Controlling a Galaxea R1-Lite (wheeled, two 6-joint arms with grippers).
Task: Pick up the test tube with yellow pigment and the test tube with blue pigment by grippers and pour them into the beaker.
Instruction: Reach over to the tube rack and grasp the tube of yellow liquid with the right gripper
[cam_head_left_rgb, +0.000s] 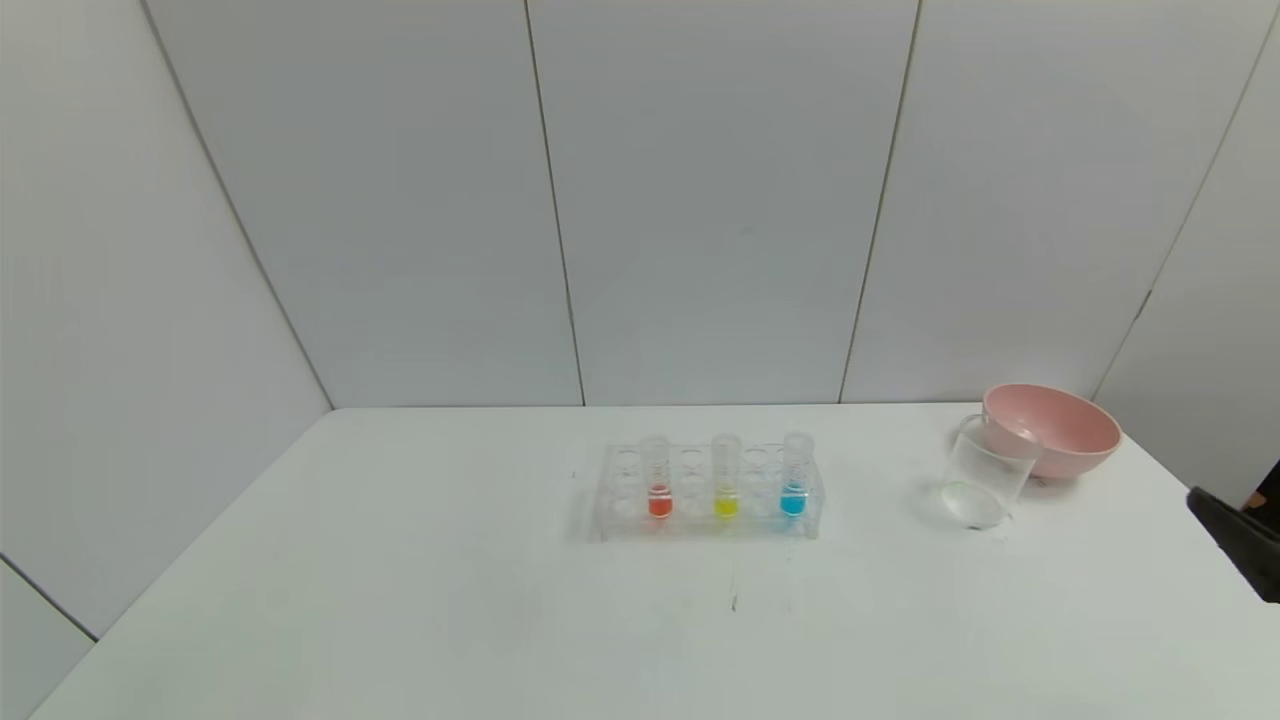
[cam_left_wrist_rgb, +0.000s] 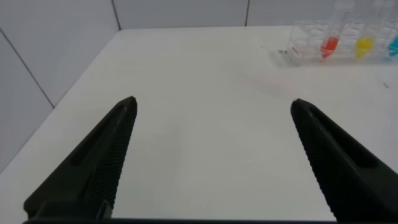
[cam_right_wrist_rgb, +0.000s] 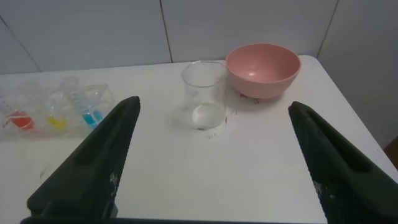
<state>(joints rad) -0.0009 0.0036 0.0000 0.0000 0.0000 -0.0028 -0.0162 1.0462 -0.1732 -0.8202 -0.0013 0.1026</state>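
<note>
Yellow tube (cam_head_left_rgb: 726, 480) and blue tube (cam_head_left_rgb: 794, 476) sit racked; beaker (cam_head_left_rgb: 983, 477) empty; both claws wide.

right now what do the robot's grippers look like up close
Both are matte black. The left gripper has two long jaws tapering to blunt tips, with fine ribbing on the inner faces. The right gripper looks the same; only a dark edge of it shows in the head view. No cables or markings are visible.

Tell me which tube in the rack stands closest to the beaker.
The blue tube, at the rack's right end; the yellow and red tubes stand farther from the beaker.
</note>
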